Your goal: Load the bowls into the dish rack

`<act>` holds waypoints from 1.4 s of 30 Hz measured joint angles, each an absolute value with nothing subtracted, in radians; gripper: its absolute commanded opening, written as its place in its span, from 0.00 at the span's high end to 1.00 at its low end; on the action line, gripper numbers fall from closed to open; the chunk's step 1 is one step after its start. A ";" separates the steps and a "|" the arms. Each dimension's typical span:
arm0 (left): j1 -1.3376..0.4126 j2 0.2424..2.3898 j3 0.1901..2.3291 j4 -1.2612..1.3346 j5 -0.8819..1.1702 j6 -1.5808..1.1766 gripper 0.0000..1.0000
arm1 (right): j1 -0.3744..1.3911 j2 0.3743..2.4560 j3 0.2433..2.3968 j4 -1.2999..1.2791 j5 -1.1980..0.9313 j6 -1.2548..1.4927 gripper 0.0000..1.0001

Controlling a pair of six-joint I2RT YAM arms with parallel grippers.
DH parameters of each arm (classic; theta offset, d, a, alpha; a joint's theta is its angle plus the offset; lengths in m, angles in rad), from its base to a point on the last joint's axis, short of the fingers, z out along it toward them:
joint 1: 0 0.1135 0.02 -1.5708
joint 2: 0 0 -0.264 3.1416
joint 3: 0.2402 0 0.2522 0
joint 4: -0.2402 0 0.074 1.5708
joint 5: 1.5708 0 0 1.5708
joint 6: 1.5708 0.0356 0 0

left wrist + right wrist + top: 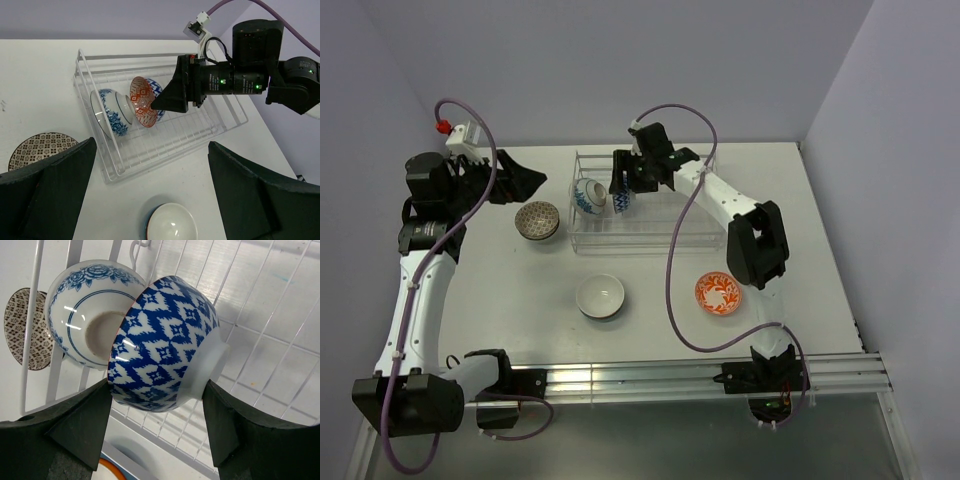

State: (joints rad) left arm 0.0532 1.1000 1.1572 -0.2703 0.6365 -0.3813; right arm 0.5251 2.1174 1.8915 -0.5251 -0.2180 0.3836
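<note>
Lab cell — white table [800, 200], plain walls [620, 60]

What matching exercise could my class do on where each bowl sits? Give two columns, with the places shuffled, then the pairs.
Bowls
1. floral blue-and-white bowl
2. zigzag blue bowl
3. grey-brown bowl
4. plain white bowl

Places
A. on the table, left of the dish rack
B. clamped in the right gripper, at the rack
C. on the table, on the near side of the rack
D. tipped on edge in the rack, with no gripper on it

Pairs: 1-D, 2-B, 3-A, 4-C
</note>
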 measured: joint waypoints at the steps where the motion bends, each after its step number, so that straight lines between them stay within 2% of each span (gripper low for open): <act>1: 0.054 1.100 1.155 -0.267 0.639 -0.381 0.01 | 0.528 2.118 1.894 -0.527 -0.216 0.382 1.00; 8: 0.062 1.097 1.141 -0.266 0.649 -0.381 0.00 | 0.538 2.142 1.924 -0.539 -0.205 0.373 1.00; 13: 0.068 1.094 1.135 -0.266 0.659 -0.381 0.00 | 0.543 2.151 1.945 -0.555 -0.199 0.368 0.77; 14: 0.069 1.094 1.134 -0.266 0.659 -0.381 0.01 | 0.545 2.151 1.947 -0.558 -0.198 0.366 0.66; 15: 0.070 1.094 1.133 -0.266 0.659 -0.381 0.00 | 0.546 2.151 1.949 -0.562 -0.198 0.365 0.60; 16: 0.071 1.094 1.132 -0.267 0.661 -0.381 0.01 | 0.548 2.151 1.951 -0.569 -0.197 0.364 0.48; 17: 0.072 1.094 1.132 -0.267 0.662 -0.380 0.00 | 0.549 2.151 1.951 -0.571 -0.197 0.363 0.48; 18: 0.072 1.094 1.132 -0.267 0.664 -0.380 0.00 | 0.550 2.151 1.952 -0.574 -0.197 0.361 0.39; 22: 0.075 1.094 1.132 -0.267 0.670 -0.380 0.01 | 0.551 2.151 1.953 -0.579 -0.199 0.360 0.24; 37: 0.081 1.088 1.126 -0.267 0.685 -0.379 0.01 | 0.567 2.158 1.981 -0.583 -0.240 0.359 0.16; 42: 0.083 1.083 1.119 -0.267 0.688 -0.379 0.01 | 0.567 2.166 1.981 -0.584 -0.253 0.362 0.09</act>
State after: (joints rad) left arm 0.0830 1.0832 1.1187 -0.2668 0.6876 -0.3790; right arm 0.5671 2.1662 1.9808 -0.5842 -0.2527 0.3618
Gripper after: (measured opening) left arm 0.994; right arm 0.876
